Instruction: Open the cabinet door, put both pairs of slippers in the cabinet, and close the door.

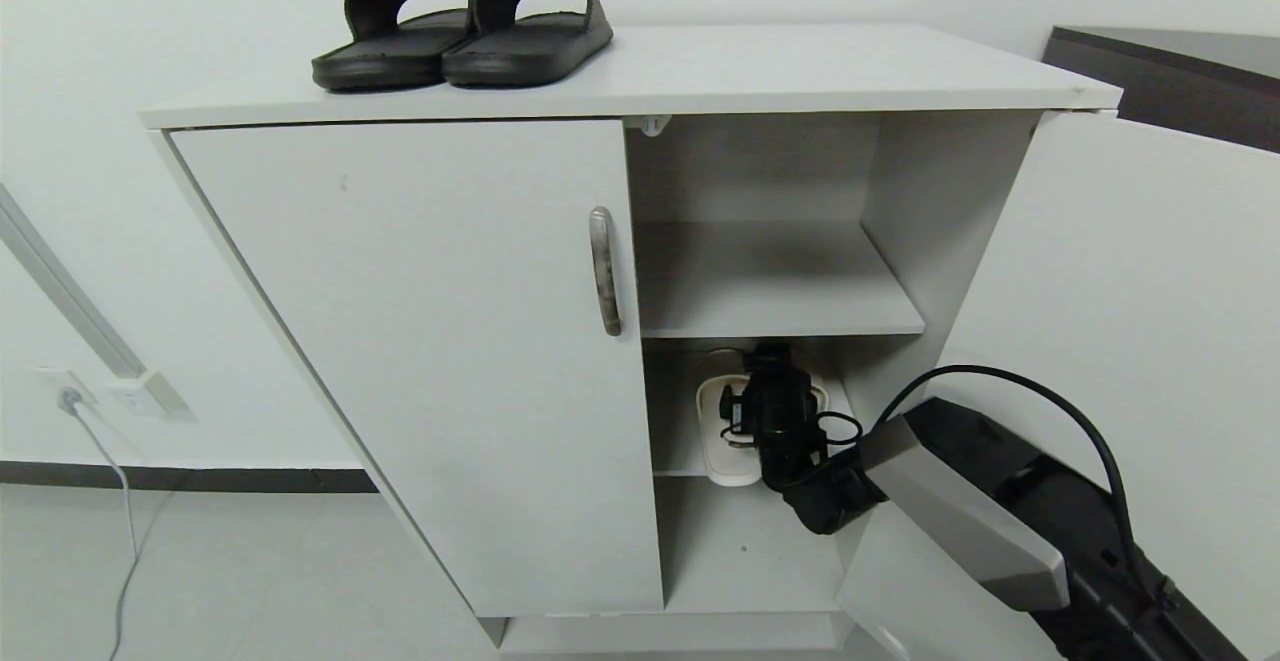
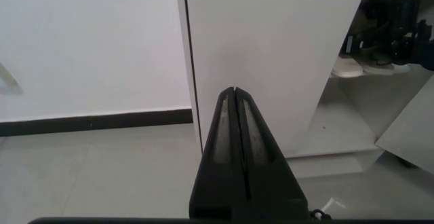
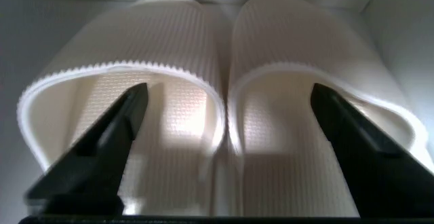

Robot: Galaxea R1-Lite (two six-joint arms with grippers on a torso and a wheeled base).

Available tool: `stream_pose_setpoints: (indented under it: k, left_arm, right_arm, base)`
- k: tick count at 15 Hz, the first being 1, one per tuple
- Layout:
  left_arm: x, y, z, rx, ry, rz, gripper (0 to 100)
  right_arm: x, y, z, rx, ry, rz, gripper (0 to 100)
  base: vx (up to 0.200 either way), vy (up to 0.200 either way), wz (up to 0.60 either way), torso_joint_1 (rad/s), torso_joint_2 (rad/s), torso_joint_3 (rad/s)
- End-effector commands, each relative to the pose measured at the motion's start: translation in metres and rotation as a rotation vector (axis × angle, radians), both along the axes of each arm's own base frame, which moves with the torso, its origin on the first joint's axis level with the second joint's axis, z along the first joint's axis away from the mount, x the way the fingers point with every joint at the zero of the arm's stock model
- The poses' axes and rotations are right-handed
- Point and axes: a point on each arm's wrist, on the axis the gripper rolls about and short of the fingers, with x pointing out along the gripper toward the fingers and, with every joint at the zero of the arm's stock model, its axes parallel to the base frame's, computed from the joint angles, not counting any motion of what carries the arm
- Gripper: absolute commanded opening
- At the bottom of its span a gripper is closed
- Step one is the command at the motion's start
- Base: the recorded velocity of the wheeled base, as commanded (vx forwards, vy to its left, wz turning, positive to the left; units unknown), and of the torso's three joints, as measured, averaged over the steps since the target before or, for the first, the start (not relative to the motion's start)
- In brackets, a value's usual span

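A pair of black slippers point(image 1: 465, 26) stands on top of the white cabinet point(image 1: 800, 66). Its left door point(image 1: 420, 361) is closed and its right door point(image 1: 1130, 321) is swung wide open. A pair of white slippers point(image 3: 224, 81) lies side by side on the lower shelf point(image 1: 690, 441). My right gripper point(image 3: 227, 136) is inside the cabinet, open, with one finger at the mouth of each white slipper point(image 1: 720, 431) and nothing clamped. My left gripper point(image 2: 234, 98) is shut and empty, held low in front of the closed door's bottom corner, above the floor.
The upper shelf point(image 1: 770, 291) is bare. A metal handle point(image 1: 603, 271) runs down the closed door's edge. A wall socket with a cable point(image 1: 70, 401) is low on the left wall. Grey tiled floor point(image 2: 102, 170) lies in front of the cabinet. A dark desk point(image 1: 1170, 71) stands at the right.
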Motion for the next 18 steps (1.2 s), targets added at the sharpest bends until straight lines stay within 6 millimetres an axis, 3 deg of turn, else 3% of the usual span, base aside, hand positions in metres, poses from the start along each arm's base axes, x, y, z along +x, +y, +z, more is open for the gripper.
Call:
stream_pose_setpoints:
  k: [1,6,12,16,18]
  left_arm:
    - [0.000,0.000,0.000,-0.001,0.001,0.000,0]
    - [0.000,0.000,0.000,0.001,0.001,0.000,0]
    - [0.000,0.000,0.000,0.001,0.003,0.000,0]
    - [0.000,0.000,0.000,0.003,0.004,0.000,0]
    - [0.000,0.000,0.000,0.003,0.002,0.000,0]
  right_arm:
    - [-0.016,-0.002,0.019,-0.009,-0.005,0.012,100]
    - [-0.066,-0.004,0.035,-0.020,0.006,0.045,100]
    - [-0.145,-0.016,0.057,-0.012,0.003,0.132,100]
    - [-0.172,-0.037,0.054,-0.014,0.006,0.154,100]
    - [-0.179,-0.040,0.067,-0.028,-0.014,0.188,100]
  base:
    - [0.000,0.000,0.00,0.000,0.00,0.000]
    - [0.000,0.000,0.00,0.000,0.00,0.000]
    - [0.000,0.000,0.00,0.000,0.00,0.000]
    - [0.000,0.000,0.00,0.000,0.00,0.000]
    - [0.000,0.000,0.00,0.000,0.00,0.000]
